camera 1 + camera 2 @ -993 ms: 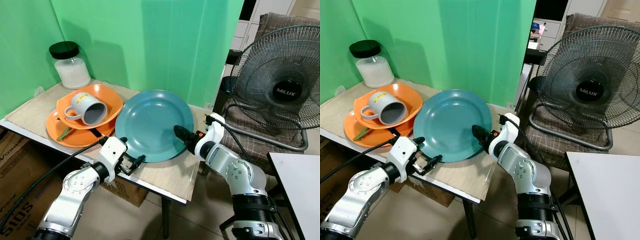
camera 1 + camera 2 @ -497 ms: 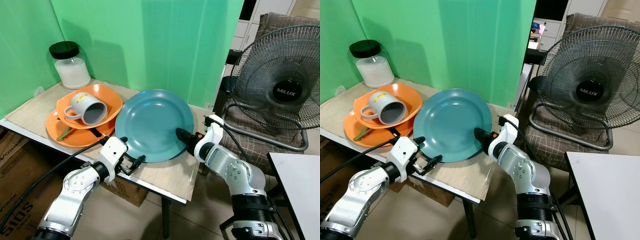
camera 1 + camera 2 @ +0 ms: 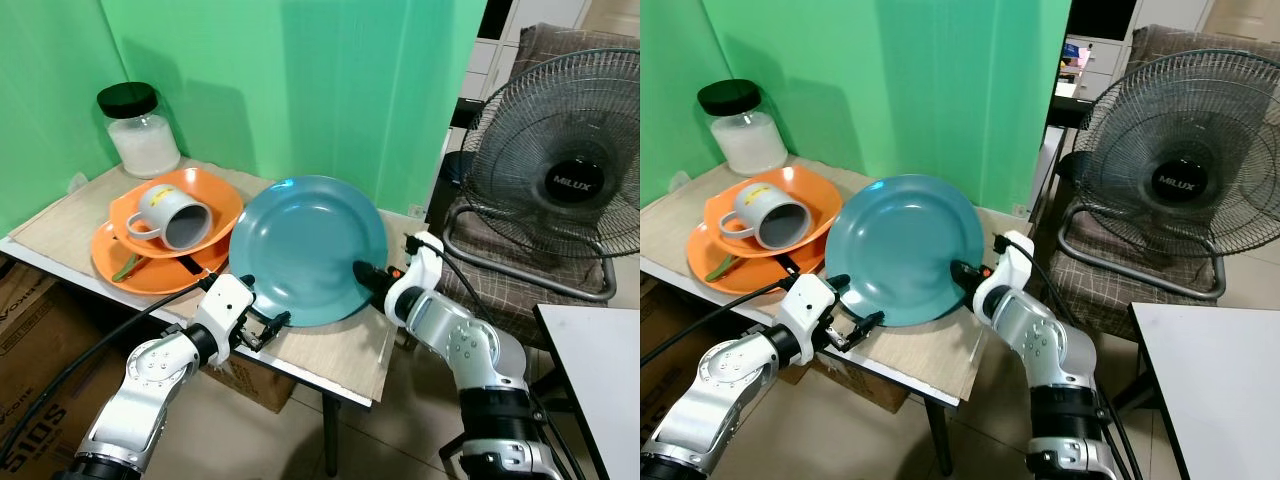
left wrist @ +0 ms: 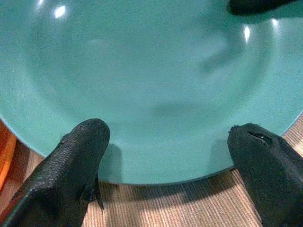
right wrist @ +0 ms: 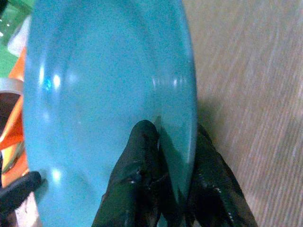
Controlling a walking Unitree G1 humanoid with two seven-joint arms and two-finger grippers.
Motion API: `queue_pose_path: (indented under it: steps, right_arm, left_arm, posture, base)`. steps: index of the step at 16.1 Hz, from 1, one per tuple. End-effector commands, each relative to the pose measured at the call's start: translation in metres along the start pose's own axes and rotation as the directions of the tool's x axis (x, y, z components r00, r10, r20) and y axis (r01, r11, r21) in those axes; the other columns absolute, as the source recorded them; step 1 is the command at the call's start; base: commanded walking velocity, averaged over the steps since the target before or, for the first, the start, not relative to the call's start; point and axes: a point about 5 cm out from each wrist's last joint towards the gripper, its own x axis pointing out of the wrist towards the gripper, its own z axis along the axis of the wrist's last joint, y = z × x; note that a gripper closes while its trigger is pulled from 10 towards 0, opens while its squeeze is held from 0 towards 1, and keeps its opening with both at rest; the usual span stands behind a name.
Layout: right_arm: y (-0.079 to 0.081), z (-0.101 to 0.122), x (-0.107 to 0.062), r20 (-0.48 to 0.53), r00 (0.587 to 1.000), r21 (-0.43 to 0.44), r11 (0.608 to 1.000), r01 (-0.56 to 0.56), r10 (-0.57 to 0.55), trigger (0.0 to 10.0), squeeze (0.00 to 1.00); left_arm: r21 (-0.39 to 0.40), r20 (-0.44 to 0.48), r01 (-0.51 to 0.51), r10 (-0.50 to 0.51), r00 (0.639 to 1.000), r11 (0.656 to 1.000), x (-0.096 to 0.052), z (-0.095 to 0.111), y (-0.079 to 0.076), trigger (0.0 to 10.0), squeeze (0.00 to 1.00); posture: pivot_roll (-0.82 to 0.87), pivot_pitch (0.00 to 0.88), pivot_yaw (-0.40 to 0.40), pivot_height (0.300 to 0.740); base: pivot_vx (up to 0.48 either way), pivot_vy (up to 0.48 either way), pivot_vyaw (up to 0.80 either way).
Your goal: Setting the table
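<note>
Both grippers are set at the teal plate (image 3: pixel 305 248): its rim is pinched by the right gripper (image 5: pixel 165 156), while the left gripper (image 4: pixel 165 142) is spread wide.

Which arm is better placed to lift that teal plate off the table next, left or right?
The right. The right gripper already pinches the rim of the teal plate, one finger on each face. The left gripper is open, its fingers spread at the plate's near edge, so it would first have to close.

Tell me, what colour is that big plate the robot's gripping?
The plate is plain teal blue, with no pattern. The left eye view shows it best.
</note>
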Motion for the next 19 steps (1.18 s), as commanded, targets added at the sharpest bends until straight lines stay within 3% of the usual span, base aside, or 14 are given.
queue_pose_path:
  steps: [1, 6, 12, 17, 19]
  right_arm:
    - [0.0, 0.004, 0.0, 0.013, 1.0, 0.01, 1.0, 0.005, -0.005, 0.0, 0.0]
    - [0.0, 0.032, -0.012, 0.132, 0.991, 0.053, 0.998, -0.033, 0.026, 0.0, 0.0]
    - [0.004, 0.049, -0.025, 0.21, 0.975, 0.063, 0.994, -0.09, 0.075, 0.0, 0.0]
    - [0.005, 0.06, -0.051, 0.296, 0.942, -0.036, 0.988, -0.153, 0.157, 0.0, 0.0]
    - [0.012, 0.069, -0.08, 0.381, 0.895, -0.162, 0.97, -0.183, 0.232, 0.0, 0.0]
  left_arm:
    - [-0.004, 0.0, -0.016, 0.016, 1.0, 1.0, 0.0, 0.001, 0.005, 10.0, 0.0]
    - [0.007, 0.138, -0.072, 0.07, 0.988, 0.997, -0.007, 0.035, 0.016, 10.0, 0.0]
    - [-0.023, 0.308, -0.203, 0.2, 0.93, 0.979, -0.024, 0.082, 0.024, 10.0, 0.0]
    - [-0.046, 0.295, -0.359, 0.356, 0.887, 0.932, -0.047, 0.089, 0.031, 10.0, 0.0]
    - [-0.07, 0.281, -0.443, 0.444, 0.851, 0.894, -0.067, 0.095, 0.026, 10.0, 0.0]
  posture:
    - [0.04, 0.0, 0.016, 0.74]
    - [0.02, 0.0, 0.028, 0.74]
    - [0.01, 0.0, 0.042, 0.74]
    - [0.0, 0.0, 0.042, 0.74]
    - [0.0, 0.0, 0.048, 0.74]
  base:
    - [0.0, 0.0, 0.0]
    - [0.0, 0.0, 0.0]
    - [0.0, 0.0, 0.0]
    - [0.0, 0.0, 0.0]
    - [0.0, 0.0, 0.0]
